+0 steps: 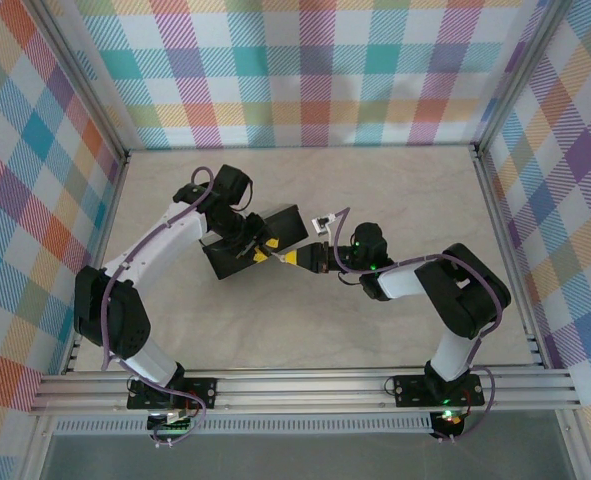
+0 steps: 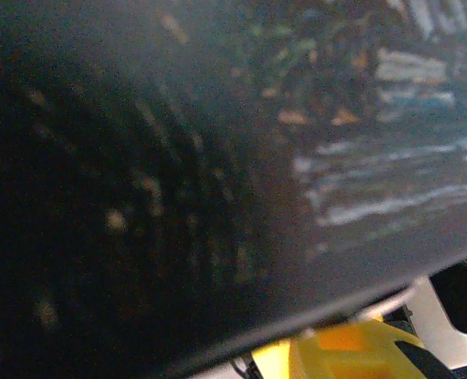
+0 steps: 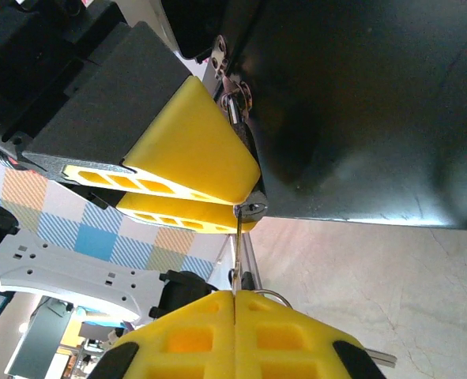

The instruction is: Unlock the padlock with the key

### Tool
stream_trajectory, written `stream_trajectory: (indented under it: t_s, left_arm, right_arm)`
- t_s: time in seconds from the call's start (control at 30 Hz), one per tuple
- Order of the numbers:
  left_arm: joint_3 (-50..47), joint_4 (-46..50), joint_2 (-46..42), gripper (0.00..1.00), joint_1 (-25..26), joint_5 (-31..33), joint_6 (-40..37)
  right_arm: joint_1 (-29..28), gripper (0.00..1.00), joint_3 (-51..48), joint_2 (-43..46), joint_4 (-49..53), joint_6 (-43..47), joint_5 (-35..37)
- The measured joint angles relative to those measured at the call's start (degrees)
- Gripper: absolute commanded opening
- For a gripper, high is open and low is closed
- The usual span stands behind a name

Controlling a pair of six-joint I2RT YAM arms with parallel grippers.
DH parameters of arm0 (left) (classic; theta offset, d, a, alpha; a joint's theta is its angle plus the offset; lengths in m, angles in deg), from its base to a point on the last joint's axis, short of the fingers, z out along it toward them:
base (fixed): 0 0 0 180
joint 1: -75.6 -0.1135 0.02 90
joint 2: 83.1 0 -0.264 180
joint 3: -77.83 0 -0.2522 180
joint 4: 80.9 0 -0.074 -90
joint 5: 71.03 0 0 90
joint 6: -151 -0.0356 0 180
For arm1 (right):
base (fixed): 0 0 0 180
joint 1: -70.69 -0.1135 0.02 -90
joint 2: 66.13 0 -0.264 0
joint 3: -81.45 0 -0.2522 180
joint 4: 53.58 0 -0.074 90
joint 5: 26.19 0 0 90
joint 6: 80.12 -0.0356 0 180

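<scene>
The dark box point(image 1: 283, 226) lies mid-table, and its painted lid point(image 2: 217, 158) looms blurred in the left wrist view. My left gripper point(image 1: 262, 247) is shut on the tiny padlock point(image 3: 252, 207), which hangs by its thin shackle point(image 3: 232, 107) from the box's hasp, against the box's side point(image 3: 359, 103). Its yellow fingers point(image 3: 193, 150) clamp the padlock body. My right gripper point(image 3: 235, 294) is shut on the thin silvery key point(image 3: 235, 249). The blade points sideways and its tip meets the padlock's bottom end. In the top view the right gripper point(image 1: 293, 258) faces the left one tip to tip.
Plaid walls and metal rails point(image 1: 305, 385) enclose the beige table point(image 1: 305, 330). Both arms reach inward over the table's middle, beside the box. A yellow finger point(image 2: 340, 351) shows under the box's edge in the left wrist view.
</scene>
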State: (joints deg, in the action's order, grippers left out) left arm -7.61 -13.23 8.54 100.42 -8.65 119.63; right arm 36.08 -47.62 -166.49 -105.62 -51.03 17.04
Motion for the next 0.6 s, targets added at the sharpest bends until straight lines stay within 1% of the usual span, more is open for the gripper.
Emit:
stream_trajectory:
  t_s: [0.6]
  left_arm:
    - [0.0, -0.09, -0.42, 0.0, -0.22, 0.02, 0.5]
  right_arm:
    - [0.02, 0.0, -0.02, -0.35, -1.25, -0.37, 2.08]
